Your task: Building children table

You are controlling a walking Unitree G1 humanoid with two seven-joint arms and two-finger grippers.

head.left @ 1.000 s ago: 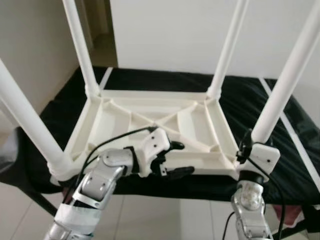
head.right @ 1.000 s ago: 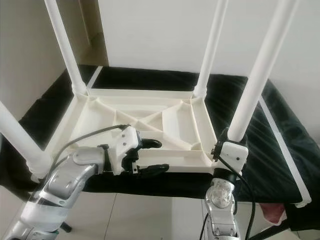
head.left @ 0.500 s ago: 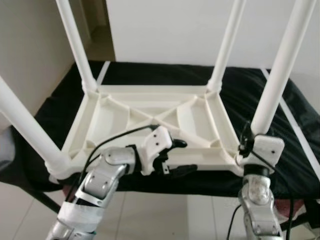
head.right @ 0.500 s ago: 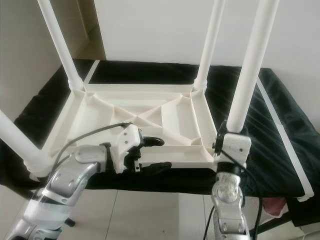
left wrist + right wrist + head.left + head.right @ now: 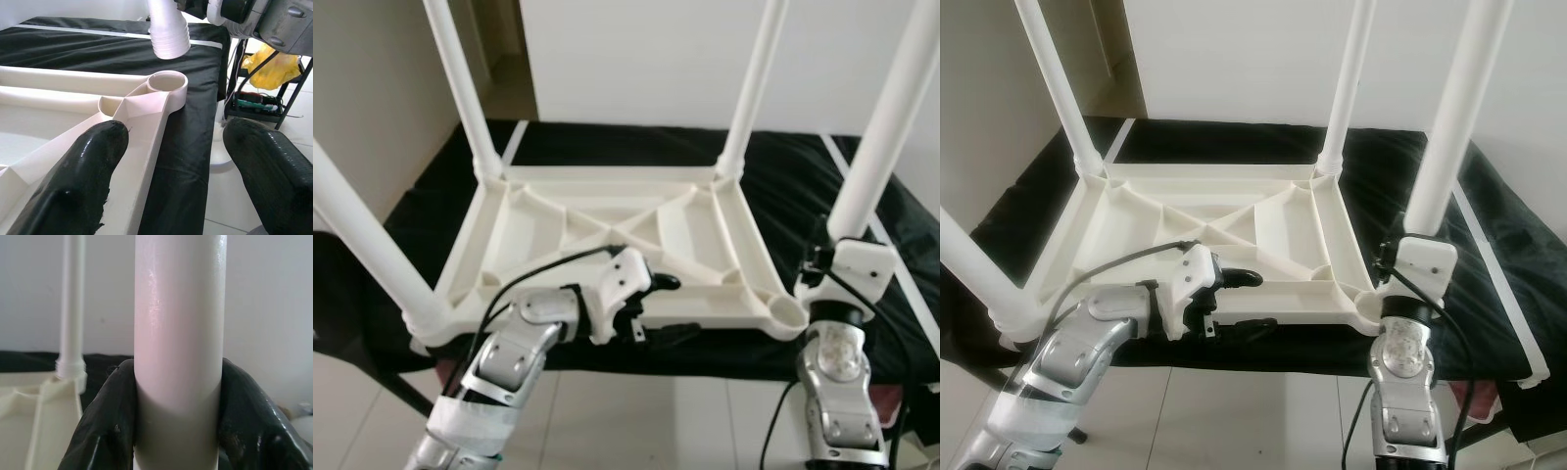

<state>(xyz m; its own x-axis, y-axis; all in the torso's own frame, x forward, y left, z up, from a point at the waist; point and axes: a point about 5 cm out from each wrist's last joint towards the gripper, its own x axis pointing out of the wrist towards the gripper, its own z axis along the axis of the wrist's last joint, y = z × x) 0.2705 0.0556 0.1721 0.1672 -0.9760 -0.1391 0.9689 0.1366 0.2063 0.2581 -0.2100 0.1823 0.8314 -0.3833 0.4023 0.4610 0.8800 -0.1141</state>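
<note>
I see the white children table (image 5: 607, 235) lying upside down on a black mattress (image 5: 783, 186), three legs standing in their sockets. My right gripper (image 5: 176, 431) holds the fourth leg (image 5: 1454, 117) tight between its fingers, just above and beside the empty corner socket (image 5: 167, 83). My left gripper (image 5: 171, 161) has its fingers wide apart around the table's near edge rail (image 5: 142, 142).

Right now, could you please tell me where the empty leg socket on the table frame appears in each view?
Left eye view: the empty leg socket sits at the frame's near right corner.
Right eye view: same corner, beside the right claw.
Left wrist view: an open ring beyond the fingers.
Right wrist view: not seen.
Shared landmark: the loose table leg, just off the socket.
</note>
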